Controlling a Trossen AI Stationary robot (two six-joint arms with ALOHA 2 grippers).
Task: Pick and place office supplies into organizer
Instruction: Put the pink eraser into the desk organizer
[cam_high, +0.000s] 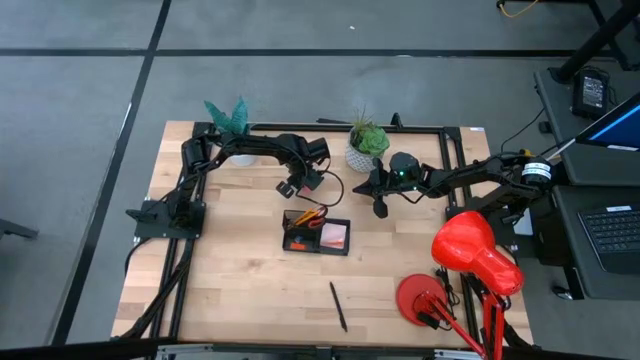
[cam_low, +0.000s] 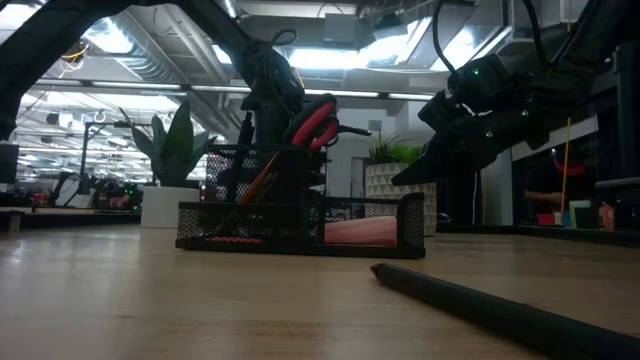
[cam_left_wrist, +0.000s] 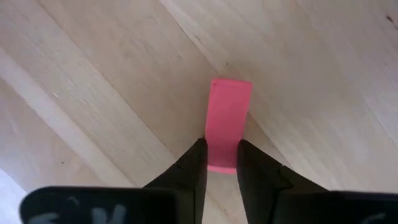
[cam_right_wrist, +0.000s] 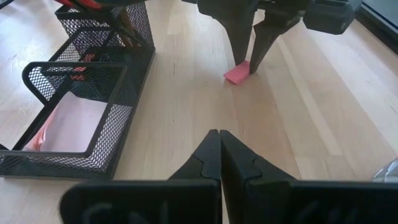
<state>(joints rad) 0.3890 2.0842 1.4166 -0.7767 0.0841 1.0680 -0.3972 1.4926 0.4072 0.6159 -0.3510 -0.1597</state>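
Two grippers share the table: your left gripper (cam_left_wrist: 221, 163) stands fingertips-down over a pink eraser (cam_left_wrist: 226, 121) lying flat on the bare wood just behind the organizer (cam_high: 316, 236), its fingers partly open and set on either side of the eraser's near end, flanking it; whether they already press it cannot be told. Your right gripper (cam_right_wrist: 219, 155) hangs to the right of that spot, fingers together and empty, pointed toward the eraser. Judge the eraser as light, slightly yielding and grippy rather than slick; a modest squeeze across its narrow width should carry it, though taking it so near one end may let it droop or pivot, so nearer the middle would likely serve you better. Scissors (cam_high: 312, 214) and a sticky-note block (cam_high: 335, 236) already sit in the organizer, the scissor handles rising above the mesh rim, so lift clear of them before crossing. One pen (cam_high: 339, 306) lies well apart toward the front edge. Open wood surrounds the eraser; a potted plant (cam_high: 366, 142) stands near it to the right.
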